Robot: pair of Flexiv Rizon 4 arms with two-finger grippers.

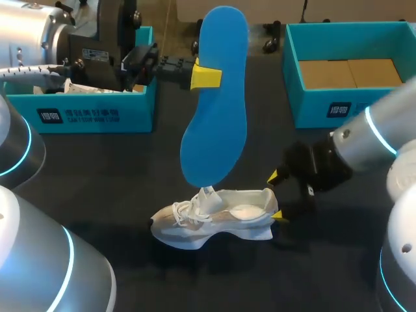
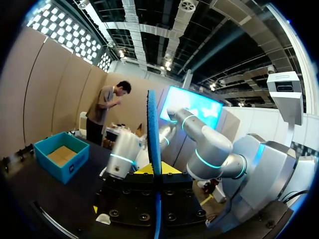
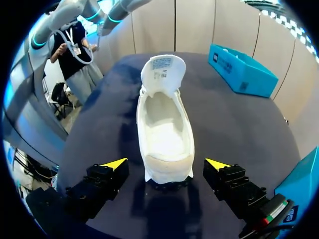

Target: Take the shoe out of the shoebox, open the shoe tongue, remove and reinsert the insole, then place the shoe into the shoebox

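Note:
A blue insole (image 1: 218, 97) hangs upright in the air above the table, and my left gripper (image 1: 207, 77) is shut on its edge; in the left wrist view the insole (image 2: 153, 134) stands edge-on between the fingers. Below it a white shoe (image 1: 214, 218) rests on the dark table, tongue lifted, toe to the left. My right gripper (image 1: 278, 195) stands open at the heel, one yellow tip on each side. In the right wrist view the shoe (image 3: 164, 124) lies ahead of the right gripper (image 3: 167, 164), its tongue (image 3: 162, 69) folded up, its inside bare and white.
A teal shoebox (image 1: 350, 71) with a cardboard floor stands at the back right. A second open teal box (image 1: 84, 104) with white stuff in it stands at the back left, behind my left arm; this box (image 3: 241, 67) also shows beyond the shoe.

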